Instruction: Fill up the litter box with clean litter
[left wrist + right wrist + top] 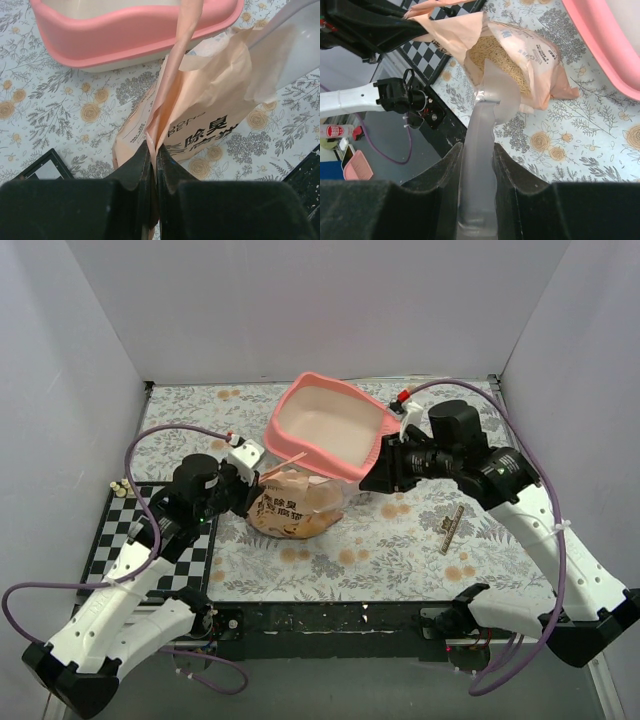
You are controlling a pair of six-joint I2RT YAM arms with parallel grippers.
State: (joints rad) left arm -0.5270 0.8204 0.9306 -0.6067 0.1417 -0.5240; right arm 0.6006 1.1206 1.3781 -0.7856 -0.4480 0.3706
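The pink litter box (330,425) stands at the table's back middle, its cream base bare; its rim shows in the left wrist view (125,37) and right wrist view (605,45). An orange-tan printed bag (297,505) lies in front of it. My left gripper (153,150) is shut on the bag's top edge (172,85), holding the mouth open. My right gripper (477,150) is shut on the handle of a translucent grey scoop (487,100), whose bowl reaches into the bag's mouth. Tan clean litter (495,57) shows inside the bag.
A black-and-white checkered board (140,530) lies at the left under my left arm. A thin ruler-like strip (452,530) lies on the floral cloth at the right. White walls enclose the table on three sides.
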